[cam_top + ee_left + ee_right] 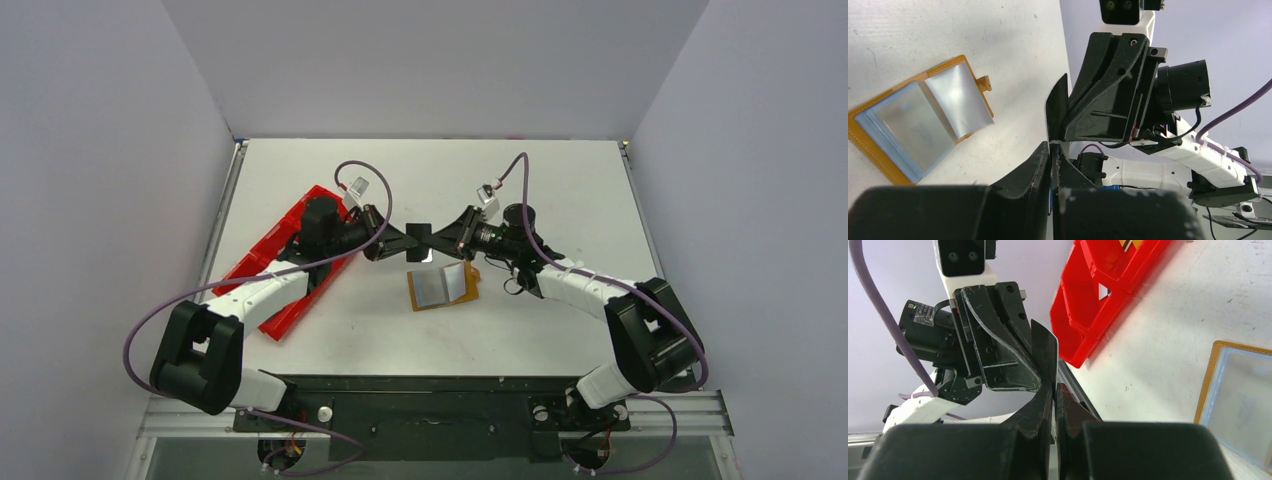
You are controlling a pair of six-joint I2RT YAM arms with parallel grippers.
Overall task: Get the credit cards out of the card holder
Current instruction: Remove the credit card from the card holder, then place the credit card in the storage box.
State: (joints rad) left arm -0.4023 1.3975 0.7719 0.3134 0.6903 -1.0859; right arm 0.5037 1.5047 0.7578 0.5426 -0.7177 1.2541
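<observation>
Plastic credit card point(421, 231) likely light, stiff, slick; pinch near edge | left gripper point(1053, 150), right gripper point(1054, 390) both clamp it | card holder point(982, 83) at 5 o'clock

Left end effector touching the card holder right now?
Apart. Left wrist view shows bare table between the open card holder and the left end effector.

- Left gripper point(403, 241) and right gripper point(441, 238) meet tip to tip, both pinching a dark card point(421, 233).
- Open card holder point(443, 288) lies nearby on the table point(560, 180).
- Red tray point(285, 262) at left.
</observation>
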